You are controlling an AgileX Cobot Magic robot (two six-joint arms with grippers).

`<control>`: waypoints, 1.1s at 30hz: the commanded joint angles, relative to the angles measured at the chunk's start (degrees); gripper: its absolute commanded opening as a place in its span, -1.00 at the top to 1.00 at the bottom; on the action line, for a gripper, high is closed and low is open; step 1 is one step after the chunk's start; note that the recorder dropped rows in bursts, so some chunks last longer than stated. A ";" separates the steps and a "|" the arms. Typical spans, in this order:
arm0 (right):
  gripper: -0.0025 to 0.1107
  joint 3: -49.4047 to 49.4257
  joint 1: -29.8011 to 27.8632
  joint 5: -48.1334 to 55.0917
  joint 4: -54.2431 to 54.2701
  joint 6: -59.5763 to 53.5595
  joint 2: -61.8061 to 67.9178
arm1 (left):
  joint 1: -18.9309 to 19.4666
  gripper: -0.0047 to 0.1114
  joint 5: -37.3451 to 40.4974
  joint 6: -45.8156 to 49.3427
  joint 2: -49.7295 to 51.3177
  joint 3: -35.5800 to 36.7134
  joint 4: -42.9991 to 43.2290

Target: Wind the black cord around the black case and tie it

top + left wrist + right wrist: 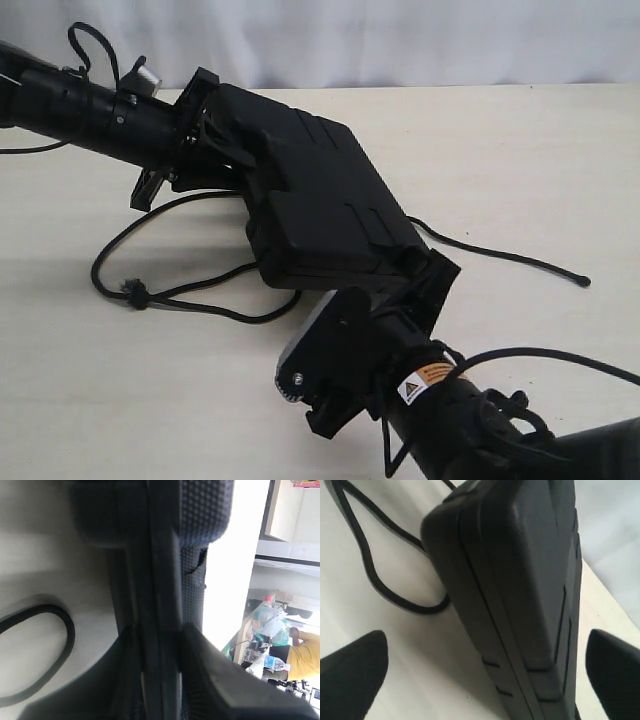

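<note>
The black case hangs tilted above the table, and my left gripper is shut on its far left end. In the left wrist view the case's edge runs between the closed left gripper. My right gripper stands open around the case's near end, and its fingers stay apart from the case. The black cord loops on the table at the left with its frayed knot, passes under the case, and ends at a small tip on the right. Cord loops also lie beneath the case.
The pale table carries only the cord. A grey backdrop runs along its far edge. Glossy cables trail from the right arm near the front right corner.
</note>
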 commanded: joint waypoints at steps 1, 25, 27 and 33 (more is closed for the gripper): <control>-0.98 0.06 -0.47 -4.94 -3.58 2.58 2.15 | 0.03 0.92 3.02 1.19 -1.04 -0.74 -2.45; -0.75 -10.26 -10.94 -14.79 -11.35 -2.50 17.49 | 0.03 0.92 3.85 1.35 -1.04 -0.74 -2.45; -0.44 -10.26 -10.94 -14.77 -11.35 -2.50 17.49 | 0.03 0.92 3.85 1.63 -1.04 -0.74 -2.45; 0.86 -10.26 -10.66 -14.28 -11.51 -3.11 17.49 | 0.03 0.92 3.85 7.46 -1.04 -0.74 -2.34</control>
